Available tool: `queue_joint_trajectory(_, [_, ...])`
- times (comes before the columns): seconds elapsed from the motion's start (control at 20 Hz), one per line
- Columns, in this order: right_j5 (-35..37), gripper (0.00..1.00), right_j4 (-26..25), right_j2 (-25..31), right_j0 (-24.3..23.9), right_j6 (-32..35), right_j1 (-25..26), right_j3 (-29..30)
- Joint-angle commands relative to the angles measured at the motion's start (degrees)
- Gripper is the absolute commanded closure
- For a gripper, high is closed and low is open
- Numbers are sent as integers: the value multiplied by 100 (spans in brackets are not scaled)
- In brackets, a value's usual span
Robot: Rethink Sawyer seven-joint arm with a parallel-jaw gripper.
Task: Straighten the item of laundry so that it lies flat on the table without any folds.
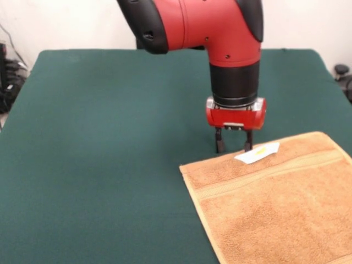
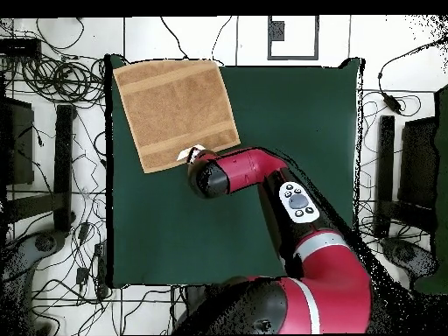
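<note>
The tan-orange towel [image 1: 275, 203] lies spread out at the lower right of the front view, on the dark green table [image 1: 110, 137]. A woven band runs near its far hem. Its white label [image 1: 257, 153] is flipped up at that hem. My gripper [image 1: 234, 144] stands just behind the hem beside the label, open, fingertips low over the table with nothing between them. From overhead, the towel [image 2: 175, 109] looks flat in a corner of the table [image 2: 289, 157], with the label [image 2: 188, 154] at its edge. The wrist hides the gripper there.
The towel's sides lie close to two table edges [image 2: 112, 114]. Cables and dark equipment [image 2: 52, 175] cover the floor around the table. My red arm [image 2: 262, 175] reaches across the green surface from the base side.
</note>
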Motion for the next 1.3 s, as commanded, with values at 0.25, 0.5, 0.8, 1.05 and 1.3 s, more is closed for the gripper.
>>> queue_joint_trajectory(0.25, [-521, 0, -601, -1602, 477, 736, 2154, -429])
queue_joint_trajectory(0.5, [-1743, 0, -774, -2682, 1602, 1323, 2810, -1442])
queue_joint_trajectory(0.8, [-2186, 0, -542, -2775, 1599, 585, 2966, -1698])
queue_joint_trajectory(1.05, [-2128, 100, -208, -2608, 1398, 450, 2925, -1581])
queue_joint_trajectory(1.3, [-2003, 100, -173, -2603, 1402, 350, 2896, -1576])
